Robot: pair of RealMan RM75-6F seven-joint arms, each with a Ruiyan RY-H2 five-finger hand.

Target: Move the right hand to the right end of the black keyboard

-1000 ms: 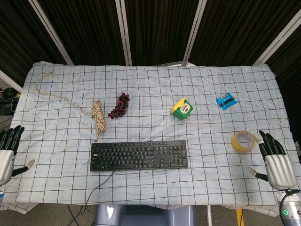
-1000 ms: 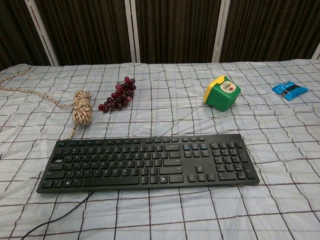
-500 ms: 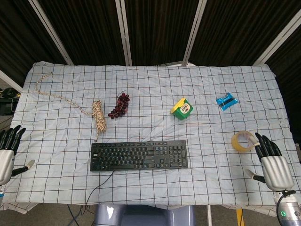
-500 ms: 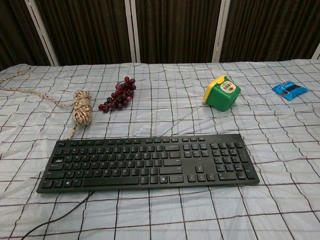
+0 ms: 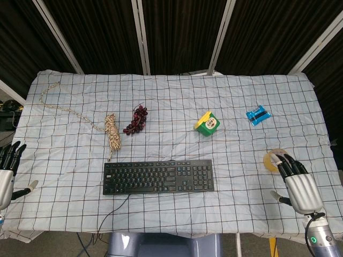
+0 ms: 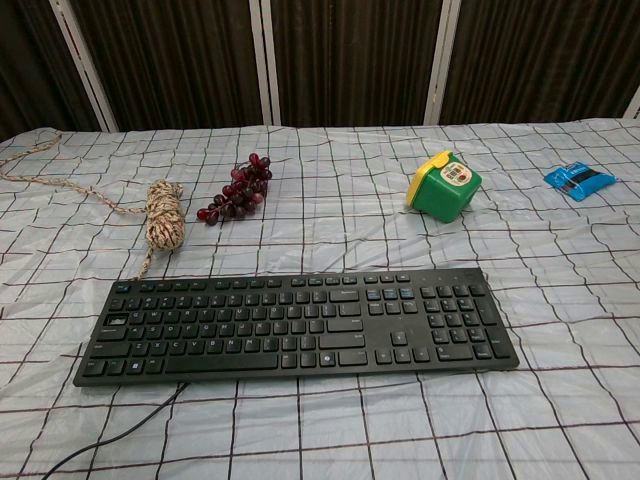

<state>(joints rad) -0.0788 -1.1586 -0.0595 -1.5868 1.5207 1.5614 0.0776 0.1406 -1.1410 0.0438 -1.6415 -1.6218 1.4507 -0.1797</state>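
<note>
Head view — black keyboard (image 5: 158, 177) well left of right hand (image 5: 301, 187)

Colours on the table: mostly black, white and a few bright bits.
Tablecloth (image 5: 177, 96) pale blue-white with a dark grid. Keyboard (image 5: 158, 177) black, a few keys with blue legends, near the front edge. Grapes (image 5: 136, 120) dark red; rope (image 5: 112, 131) beige speckled brown, trailing to the back-left corner. Small box (image 5: 207, 123) green with yellow lid. Packet (image 5: 258, 115) blue and black. Tape roll (image 5: 273, 159) yellowish-tan at the right edge. Right hand (image 5: 301, 187) and left hand (image 5: 5, 176): silver-grey palms, black fingers.
</note>
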